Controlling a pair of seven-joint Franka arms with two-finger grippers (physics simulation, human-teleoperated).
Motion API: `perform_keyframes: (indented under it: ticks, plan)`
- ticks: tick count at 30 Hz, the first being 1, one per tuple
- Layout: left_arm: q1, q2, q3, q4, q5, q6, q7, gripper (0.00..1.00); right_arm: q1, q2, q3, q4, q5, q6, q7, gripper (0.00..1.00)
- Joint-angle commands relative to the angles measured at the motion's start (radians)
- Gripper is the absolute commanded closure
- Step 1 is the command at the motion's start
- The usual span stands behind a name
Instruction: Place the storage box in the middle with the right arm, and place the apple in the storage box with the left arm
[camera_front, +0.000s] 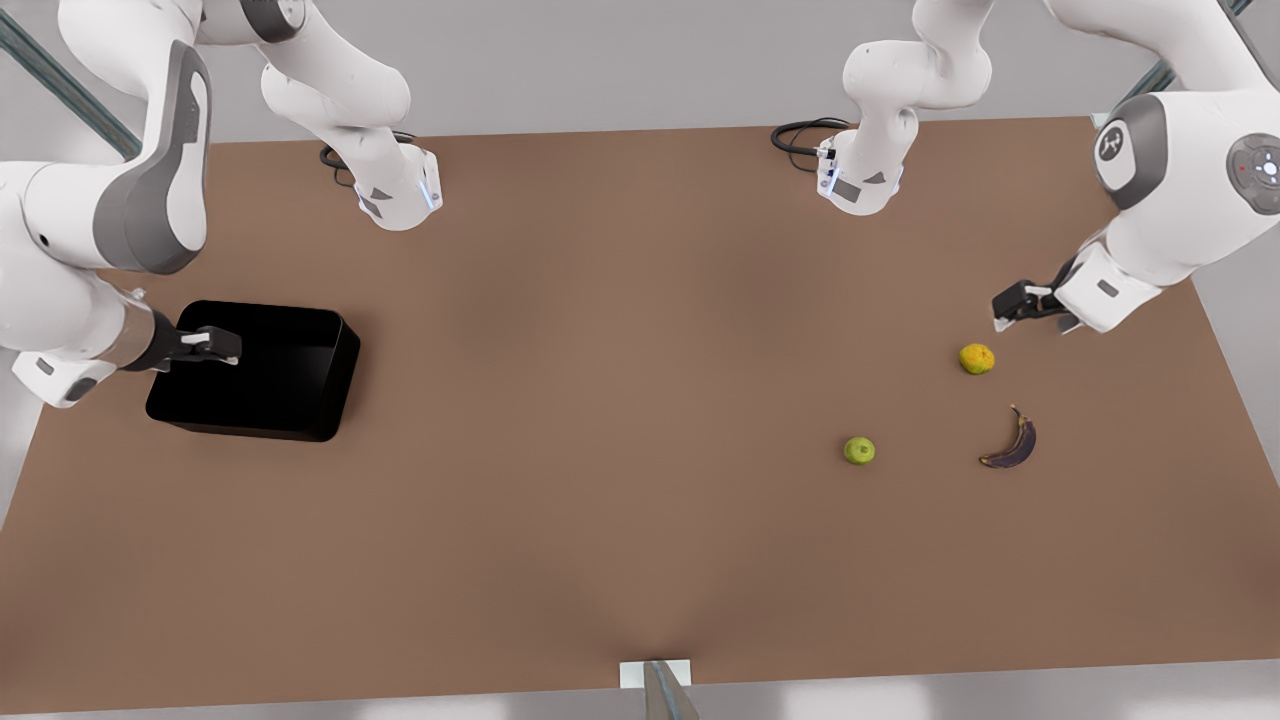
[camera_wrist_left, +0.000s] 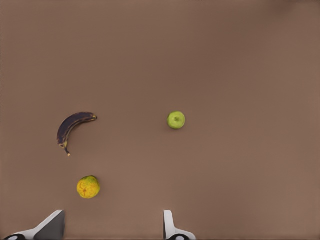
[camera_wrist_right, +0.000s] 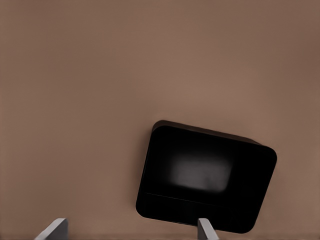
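Observation:
The glossy black storage box (camera_front: 285, 385) (camera_wrist_right: 205, 175) sits near the table's edge at the front view's left. My right gripper (camera_front: 213, 345) (camera_wrist_right: 130, 229) hovers open over the box's outer side, holding nothing. The small yellow-green apple (camera_front: 859, 451) (camera_wrist_left: 176, 120) lies on the table at the front view's right. Farther right and back, my left gripper (camera_front: 1003, 310) (camera_wrist_left: 112, 227) hangs open above the table, close to the orange fruit and well apart from the apple.
An orange-yellow bumpy fruit (camera_front: 977, 359) (camera_wrist_left: 88, 187) and a dark purple banana (camera_front: 1012, 443) (camera_wrist_left: 72, 126) lie right of the apple. Two arm bases (camera_front: 400, 190) (camera_front: 860, 175) with black cables stand at the brown table's (camera_front: 600, 400) far edge. A small white mount (camera_front: 655, 675) sits at the front edge.

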Motion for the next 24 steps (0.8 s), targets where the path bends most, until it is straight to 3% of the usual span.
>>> perform_keyframes:
  ticks: [1, 7, 9, 13, 16, 19, 24]
  plan:
    - [-0.003, 0.001, 0.0, 0.0, 0.001, 0.001, 0.0, 0.0, -0.001, 0.0, 0.0, 0.0, 0.0, -0.001, 0.0, 0.0]
    - [-0.003, 0.016, -0.002, 0.002, 0.055, -0.068, 0.003, 0.0, -0.129, 0.014, 0.011, -0.089, 0.0, 0.056, -0.008, 0.0]
    - [-0.003, 0.089, -0.003, 0.063, 0.029, -0.076, -0.113, 0.0, -0.2, -0.068, 0.041, -0.284, 0.002, 0.183, -0.006, 0.0]
    - [-0.003, 0.217, 0.003, 0.066, -0.308, -0.055, -0.758, 0.0, -0.248, -0.088, 0.037, -0.621, 0.015, 0.546, -0.003, 0.0]
    - [-0.014, 0.322, -0.003, 0.066, -0.514, 0.157, -1.165, 0.0, -0.264, 0.018, 0.0, -0.606, 0.023, 0.616, -0.008, 0.0]
    - [-0.014, 0.412, -0.003, 0.019, -0.776, 0.3, -1.21, 0.0, -0.28, 0.038, -0.049, -0.592, 0.023, 0.614, -0.109, 0.0]
    - [-0.014, 0.421, -0.003, -0.141, -1.03, 0.337, -1.202, 0.0, -0.292, 0.084, -0.181, -0.566, 0.025, 0.616, -0.339, 0.0]
